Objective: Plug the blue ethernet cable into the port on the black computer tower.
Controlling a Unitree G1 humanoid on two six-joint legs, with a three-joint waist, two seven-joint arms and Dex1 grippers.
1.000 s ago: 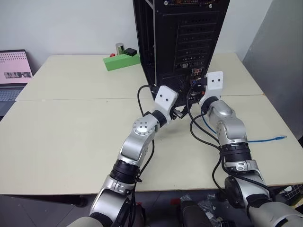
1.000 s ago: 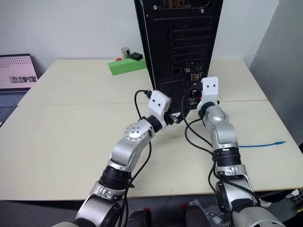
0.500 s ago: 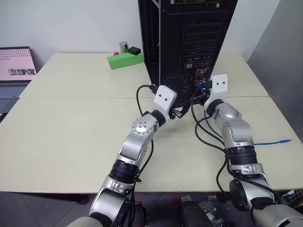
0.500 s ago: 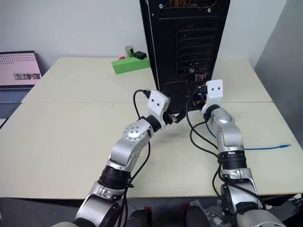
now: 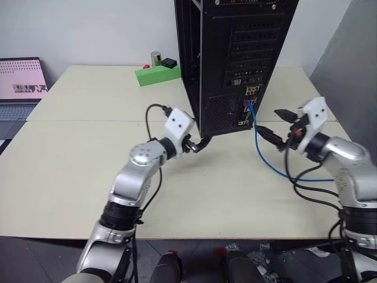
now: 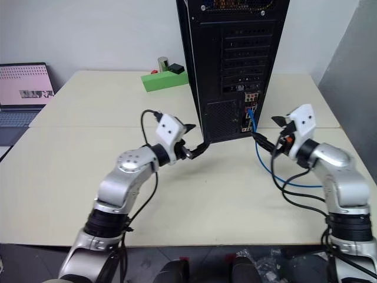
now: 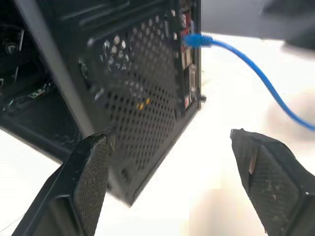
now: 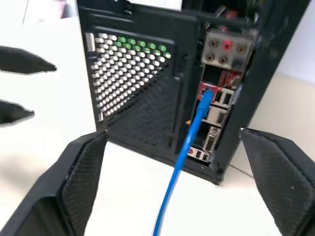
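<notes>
1. The black computer tower (image 5: pixel 235 59) stands upright at the far middle of the pale table (image 5: pixel 70 171), its perforated back panel facing the robot.
2. The blue ethernet cable (image 5: pixel 265 159) has one end seated in the port (image 8: pixel 207 92) within the connector cluster low on the tower's back, right of the perforated grille.
3. From the port the cable drops down the panel, reaches the table just right of the tower, and curves away toward the right edge.
4. The left gripper (image 5: pixel 197 143) hangs over the table near the tower's near left corner, fingers spread apart and holding nothing.
5. In the left wrist view, the two black fingers (image 7: pixel 91 182) stand wide on either side of the tower's lower corner, not touching it.
6. The right gripper (image 5: pixel 274 125) hovers right of the tower, pointing left toward the connector cluster, jaws wide apart and empty.
7. The lower right finger sits just beside the hanging cable; contact cannot be told.
8. A green box (image 5: pixel 156 75) lies on the far part of the table, left of the tower, with a small metal can (image 5: pixel 155 58) and a black block on it.
9. A laptop (image 5: pixel 20 82) with a pink screen sits at the far left.
</notes>
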